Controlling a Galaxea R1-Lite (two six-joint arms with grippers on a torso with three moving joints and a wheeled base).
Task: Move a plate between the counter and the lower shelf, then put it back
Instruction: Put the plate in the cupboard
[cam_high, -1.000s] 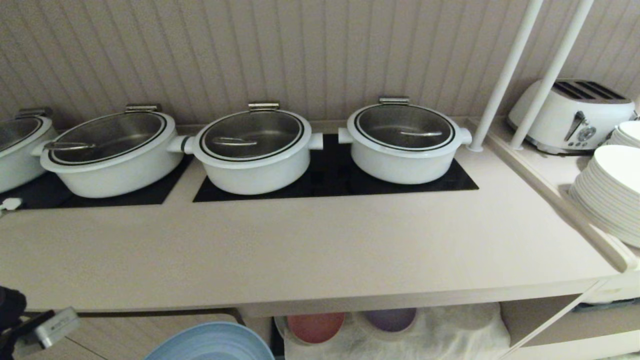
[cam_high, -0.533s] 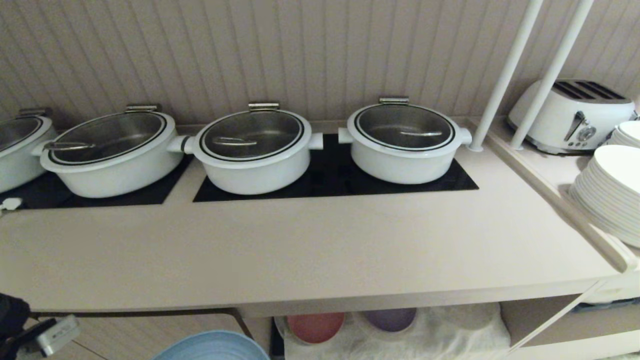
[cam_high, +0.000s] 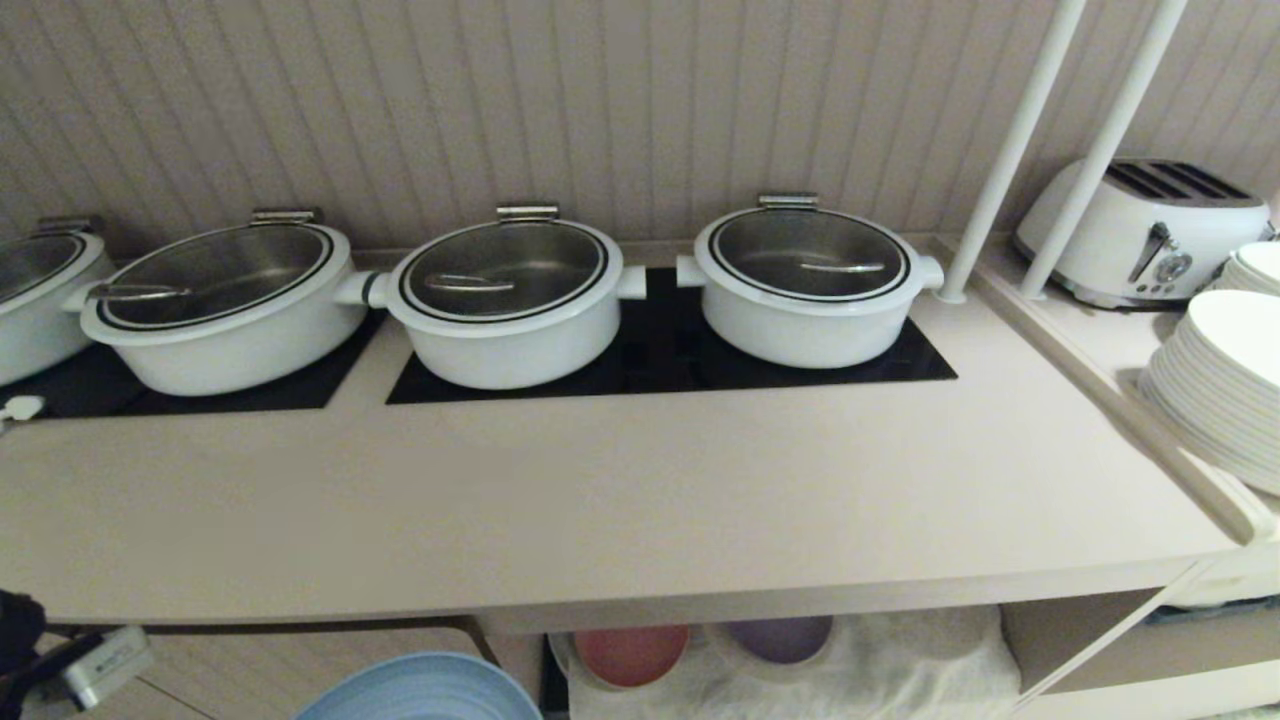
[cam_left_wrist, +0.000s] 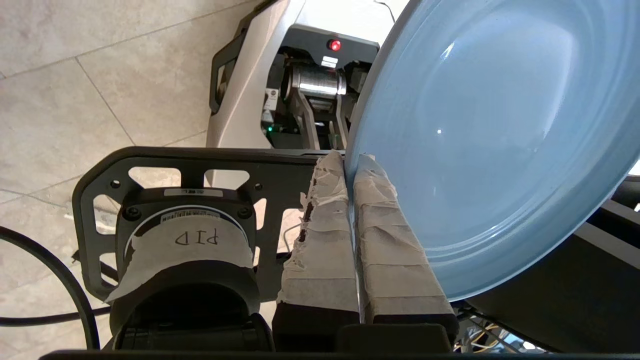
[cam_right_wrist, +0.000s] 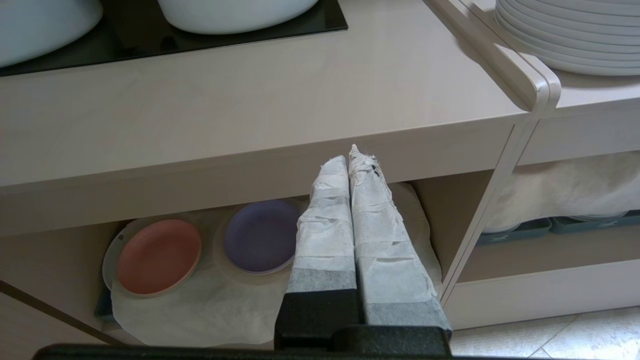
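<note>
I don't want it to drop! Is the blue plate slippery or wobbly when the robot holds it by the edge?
Probably a bit wobbly: the left gripper pinches only the rim of the plate, so most hangs out unsupported. It looks stiff, not bendy. Its smooth surface could slip, though the taped fingers likely help.

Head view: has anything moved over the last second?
Barely. The blue plate, pinched at its rim by the left claw, dipped slightly at the bottom edge, then came back up. The grip stayed shut. The pots, the counter and the shelf plates stayed put.
</note>
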